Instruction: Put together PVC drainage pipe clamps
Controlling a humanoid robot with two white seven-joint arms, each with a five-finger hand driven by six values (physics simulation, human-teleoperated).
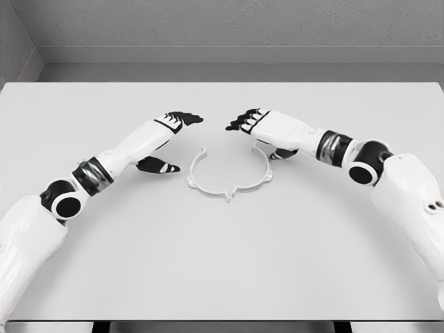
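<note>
Left arm comes in from lower left across the table (pixel 83 277). Left hand (pixel 177 121) hovers above the surface just left of the clamp (pixel 229 175), dark fingers (pixel 191 118) stretched out flat toward the middle, thumb hanging lower near the clamp's left end. Nothing held; hand is extended and loose, not curled.

The clamp lies flat on the table at centre: a thin white ring piece, open at the far side, with two short raised ends and a small tab at the near edge. Only one clamp piece can be made out; whether it is one part or two halves already joined cannot be told. No pipe or screw is visible.

Right hand (pixel 253 123) mirrors the left, above and just right of the clamp's open gap, fingers (pixel 239 125) pointing at the left hand, lightly bent, gripping nothing. Its thumb sits low by the clamp's right end; contact cannot be told. Right arm leaves at the lower right.

Judgement: both hands flank the open ends, probably set to pinch the two ends from either side. Clamp looks thin and light, likely to slide if pushed on one side only.
</note>
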